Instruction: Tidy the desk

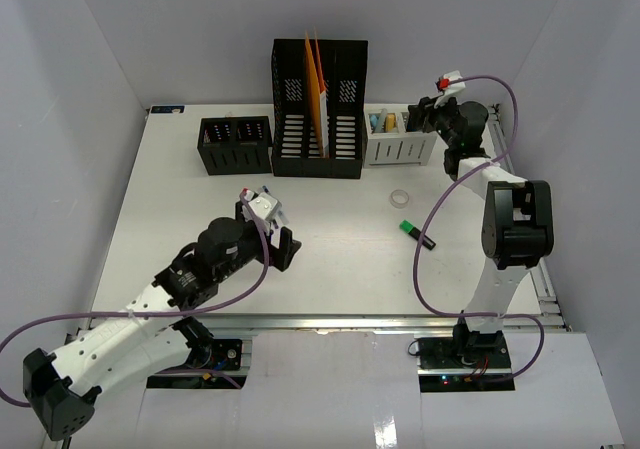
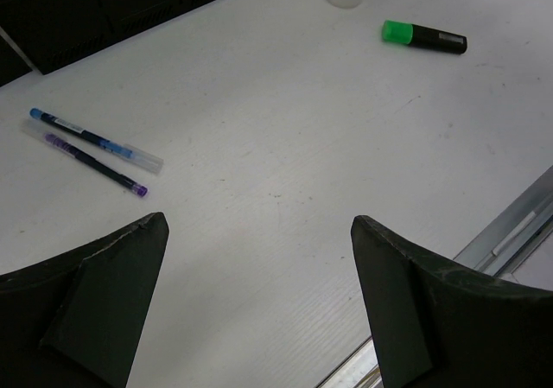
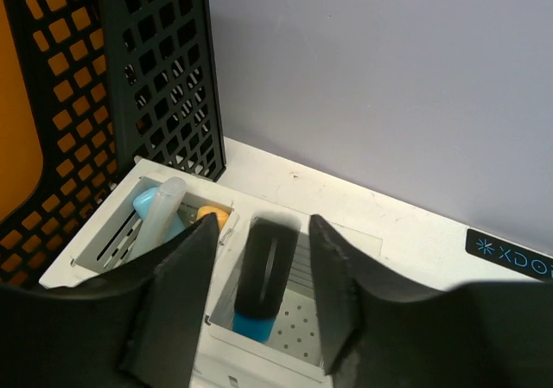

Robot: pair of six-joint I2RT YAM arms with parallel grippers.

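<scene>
The white desk [image 1: 180,219] holds a green-capped black highlighter [image 1: 417,233] and a clear tape ring [image 1: 400,198] right of centre. My left gripper [image 1: 278,247] hovers open and empty over the desk's front middle. In the left wrist view [image 2: 257,222] it has a blue pen [image 2: 95,141] and a purple pen [image 2: 91,162] ahead on its left. My right gripper [image 1: 418,119] is at the back right over a white pen organizer [image 1: 400,147]. Its jaws [image 3: 262,219] stand open either side of a black marker with a blue cap [image 3: 263,271], which is dropping into a compartment.
A tall black file holder [image 1: 320,109] with orange folders stands at the back centre, with a low black organizer [image 1: 235,144] to its left. The white organizer's left compartment holds a light blue and an orange item [image 3: 160,211]. A metal rail [image 1: 350,321] runs along the front edge.
</scene>
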